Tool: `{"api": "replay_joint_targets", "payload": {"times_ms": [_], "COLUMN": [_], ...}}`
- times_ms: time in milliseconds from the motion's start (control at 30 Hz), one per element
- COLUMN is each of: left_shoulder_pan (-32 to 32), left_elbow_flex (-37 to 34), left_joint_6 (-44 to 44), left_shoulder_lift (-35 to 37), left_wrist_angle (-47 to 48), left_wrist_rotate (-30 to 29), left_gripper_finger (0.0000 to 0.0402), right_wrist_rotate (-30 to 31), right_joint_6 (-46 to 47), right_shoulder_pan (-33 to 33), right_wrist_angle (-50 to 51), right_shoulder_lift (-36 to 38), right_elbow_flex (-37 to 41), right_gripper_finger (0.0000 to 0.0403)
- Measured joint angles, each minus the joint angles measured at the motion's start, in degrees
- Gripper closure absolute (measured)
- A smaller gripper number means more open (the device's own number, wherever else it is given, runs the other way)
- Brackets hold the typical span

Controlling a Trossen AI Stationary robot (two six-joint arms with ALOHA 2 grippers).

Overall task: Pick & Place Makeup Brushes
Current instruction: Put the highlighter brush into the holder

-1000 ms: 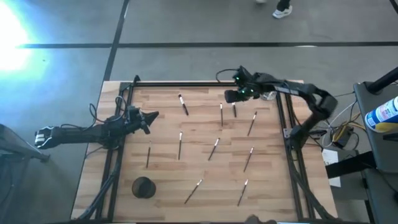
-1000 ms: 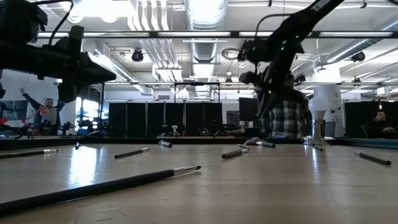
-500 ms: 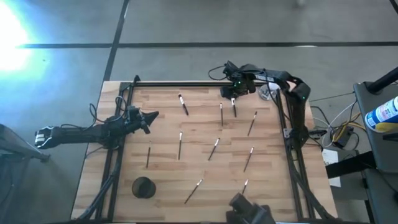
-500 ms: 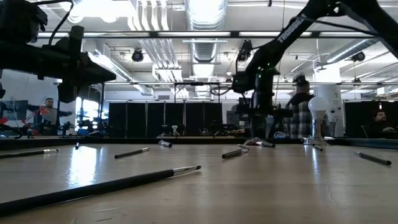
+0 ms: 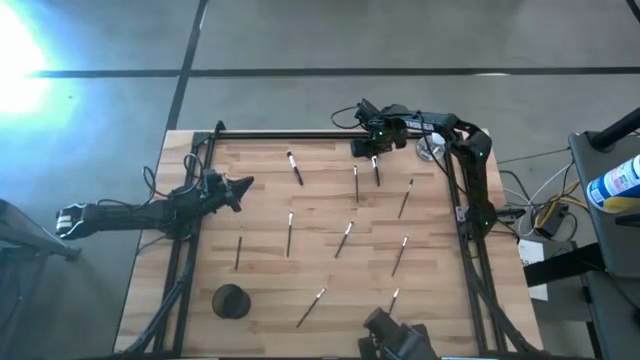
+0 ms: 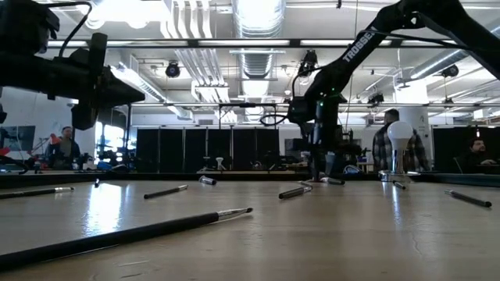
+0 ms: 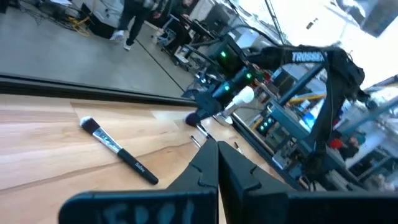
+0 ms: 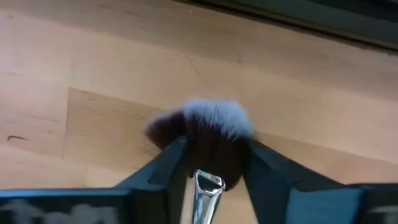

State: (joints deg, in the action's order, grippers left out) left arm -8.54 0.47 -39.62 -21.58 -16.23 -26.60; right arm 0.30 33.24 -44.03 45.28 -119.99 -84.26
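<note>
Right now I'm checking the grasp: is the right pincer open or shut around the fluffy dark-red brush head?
Open. The right pincer has a dark finger on each side of the fluffy dark-red, white-tipped brush head.

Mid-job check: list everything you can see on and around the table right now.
makeup brushes: nine thin, dark handles and pale ends, scattered flat across the table
fluffy brush: one, dark-red head with white tip, far edge, between the right gripper's fingers
cup: one, dark, near-left corner
white ball: one, on clear stand, far-right corner
table: one, light wood
people: several, in the room behind
left gripper: shut, over the left edge
right gripper: open, straddling the fluffy brush
</note>
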Motion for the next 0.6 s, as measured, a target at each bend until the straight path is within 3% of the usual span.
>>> {"api": "replay_joint_targets", "payload": {"times_ms": [167, 267, 467, 600], "left_shoulder_pan": [-0.02, -0.02, -0.02, -0.02], "left_elbow_flex": [0.35, 0.45, 0.89, 3.45], "left_joint_6": [-8.14, -10.29, -16.68, -14.84], "left_shoulder_lift": [0.00, 0.01, 0.00, -0.02], "left_wrist_angle": [-0.28, -1.93, -2.76, -5.12], "left_wrist_rotate": [-7.07, -9.52, -5.63, -0.18], "left_gripper_finger": [0.0401, 0.0401, 0.0401, 0.0401], "right_wrist_rotate": [-0.33, -0.31, -0.52, -2.06], "right_joint_6": [-3.78, -5.73, -8.17, -10.62], "right_shoulder_pan": [0.26, 0.71, 4.03, 8.30], "right_wrist_angle": [-0.09, -1.21, -5.69, -11.51], "right_shoulder_lift": [2.41, 6.22, 16.75, 23.26], "right_elbow_flex": [0.27, 0.29, 1.25, 1.25], "right_gripper_finger": [0.0373, 0.0387, 0.0390, 0.0390]}}
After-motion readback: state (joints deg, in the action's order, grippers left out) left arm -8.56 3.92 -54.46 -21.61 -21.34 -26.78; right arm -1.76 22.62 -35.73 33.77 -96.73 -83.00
